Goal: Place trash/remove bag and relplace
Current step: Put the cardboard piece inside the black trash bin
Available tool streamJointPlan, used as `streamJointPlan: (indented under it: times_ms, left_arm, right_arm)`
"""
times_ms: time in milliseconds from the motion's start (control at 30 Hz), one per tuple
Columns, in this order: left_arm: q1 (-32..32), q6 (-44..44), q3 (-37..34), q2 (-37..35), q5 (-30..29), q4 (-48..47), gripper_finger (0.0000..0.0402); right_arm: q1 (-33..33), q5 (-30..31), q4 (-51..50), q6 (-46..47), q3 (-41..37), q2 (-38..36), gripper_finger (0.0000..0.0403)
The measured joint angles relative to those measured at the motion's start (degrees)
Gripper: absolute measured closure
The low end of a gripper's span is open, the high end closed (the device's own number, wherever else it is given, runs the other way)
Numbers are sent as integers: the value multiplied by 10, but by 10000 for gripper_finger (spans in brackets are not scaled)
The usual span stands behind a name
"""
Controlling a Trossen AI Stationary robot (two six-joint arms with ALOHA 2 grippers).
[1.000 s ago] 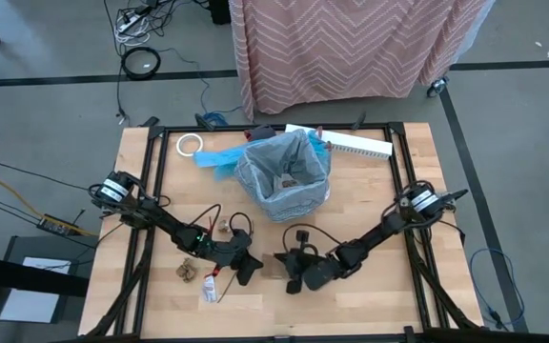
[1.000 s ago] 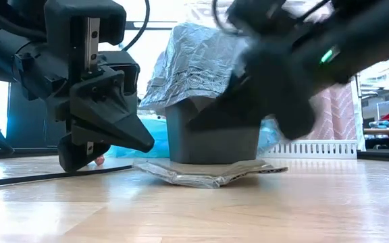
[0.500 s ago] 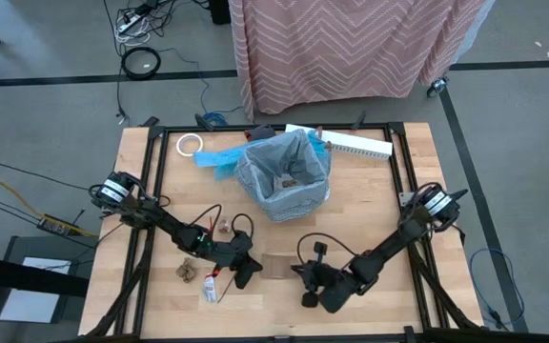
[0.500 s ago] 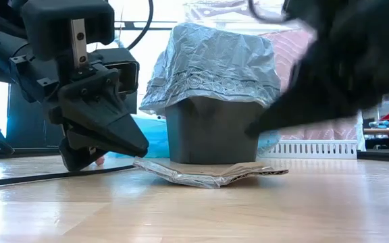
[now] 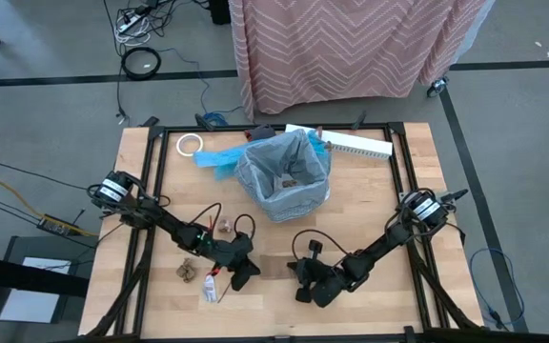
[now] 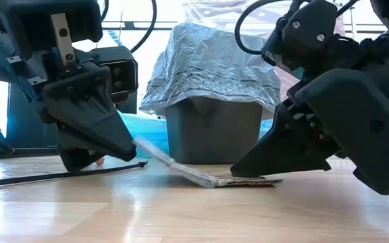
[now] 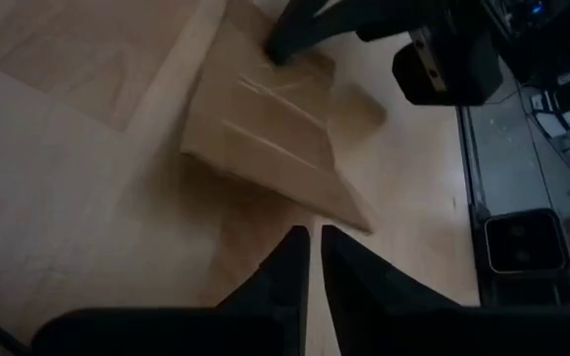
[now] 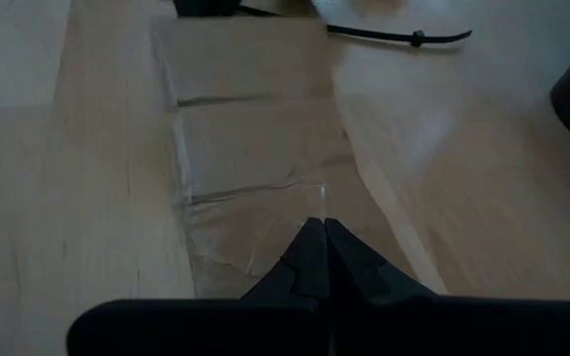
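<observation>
The cardboard (image 6: 201,174) looks light, stiff and thin; its raised edge by the slightly parted, empty left gripper (image 6: 135,147) suits gripping. The right gripper (image 6: 238,170), closed and empty, pins the far edge.

Front centre: the cardboard (image 6: 201,177) lies on the counter (image 5: 417,191) between the left gripper (image 5: 244,277) and the right gripper (image 5: 302,289); one edge tilts up off the wood toward the left one, leaving a low gap under it.
Left side: a thin stick (image 6: 59,175) lies along the counter beside the left gripper; wads (image 5: 189,272) and a tube (image 5: 210,287) crowd the near-left part.
Middle: the bin (image 5: 284,176) with its bag (image 6: 211,64) stands behind the cardboard, blocking the way straight back.
Back edge: a blue bag (image 5: 215,158), tape roll (image 5: 190,144) and white strip (image 5: 355,143) line it.
Right side: bare wood beyond the right arm, open.
</observation>
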Motion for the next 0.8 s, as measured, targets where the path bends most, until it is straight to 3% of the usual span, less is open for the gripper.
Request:
streamJointPlan:
  times_ms: [300,533,800]
  left_arm:
    - [-1,-6,-3,1,-8,48,303]
    - [0,-112,-3,2,-46,93,245]
    - [-3,-210,-1,4,-51,156,210]
  right_arm:
    - [-2,-8,11,-12,0,1,403]
    - [-2,-8,13,-13,-1,1,403]
    - [-3,-11,19,-18,-1,2,403]
